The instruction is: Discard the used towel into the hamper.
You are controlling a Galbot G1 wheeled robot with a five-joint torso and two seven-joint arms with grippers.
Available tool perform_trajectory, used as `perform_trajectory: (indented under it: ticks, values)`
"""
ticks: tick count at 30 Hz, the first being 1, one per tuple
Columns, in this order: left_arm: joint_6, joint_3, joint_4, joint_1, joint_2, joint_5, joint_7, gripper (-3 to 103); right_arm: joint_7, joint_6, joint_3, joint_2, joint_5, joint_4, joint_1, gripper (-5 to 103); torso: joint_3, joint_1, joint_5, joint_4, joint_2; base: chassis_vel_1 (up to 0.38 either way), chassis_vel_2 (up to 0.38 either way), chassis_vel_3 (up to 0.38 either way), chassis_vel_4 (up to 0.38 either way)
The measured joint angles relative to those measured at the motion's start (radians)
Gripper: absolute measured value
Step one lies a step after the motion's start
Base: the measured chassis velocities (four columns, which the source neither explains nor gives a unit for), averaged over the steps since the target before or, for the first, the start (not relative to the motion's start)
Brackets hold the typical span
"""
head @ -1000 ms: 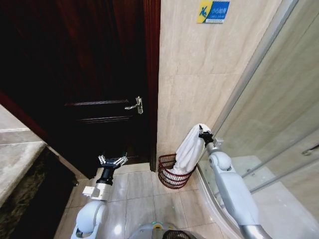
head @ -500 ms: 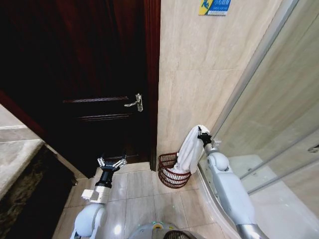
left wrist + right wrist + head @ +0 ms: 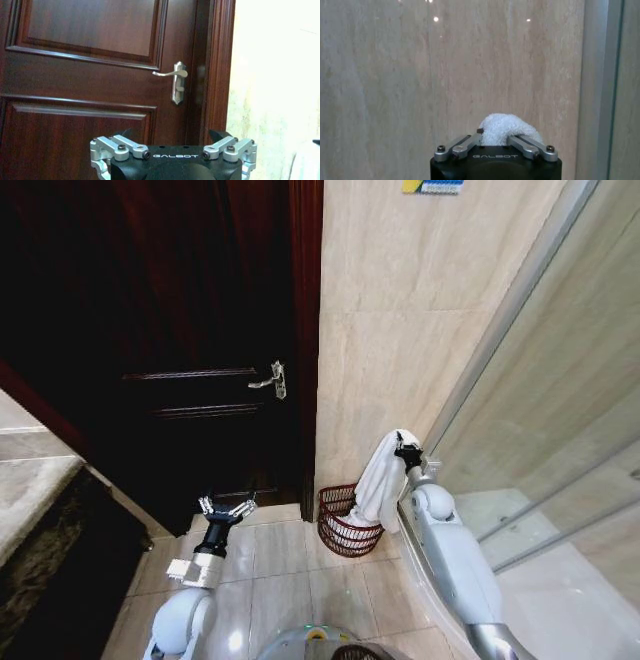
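Note:
A white towel [image 3: 378,478] hangs from my right gripper [image 3: 404,446], which is shut on its top fold; the towel's lower end droops into the hamper [image 3: 345,522], a dark red wire basket on the floor against the beige wall. The right wrist view has the towel [image 3: 506,128] bunched between the fingers, facing the wall. My left gripper [image 3: 226,506] stands open over the floor tiles, left of the hamper, holding nothing. In the left wrist view the left gripper [image 3: 173,152] faces the door.
A dark wooden door [image 3: 190,330] with a silver lever handle [image 3: 272,381] stands behind the left arm. A glass shower screen [image 3: 540,430] runs along the right. A stone counter edge [image 3: 30,500] lies at the left. Tiled floor [image 3: 280,570] lies in front.
The head view has tilted down a little, so the wall sign has slid up partly out of the picture. The right gripper with the towel sits slightly nearer the wall above the hamper.

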Motion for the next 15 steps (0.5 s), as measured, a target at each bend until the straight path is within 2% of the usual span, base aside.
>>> perform_trajectory:
  ticks: [8,15]
  values:
    - [0.000,0.014,0.000,0.008,-0.031,0.030,0.010,100,0.009,-0.002,-0.020,0.002,0.021,-0.012,0.070,4,-0.022,-0.018,0.0000,0.0000,-0.040,0.000,0.000,0.000,0.000]
    - [-0.002,0.012,0.000,0.010,-0.036,0.044,0.015,100,0.005,0.015,-0.033,0.064,0.012,-0.073,0.120,4,-0.043,-0.037,-0.0003,-0.0004,-0.079,0.000,0.000,0.000,0.000]
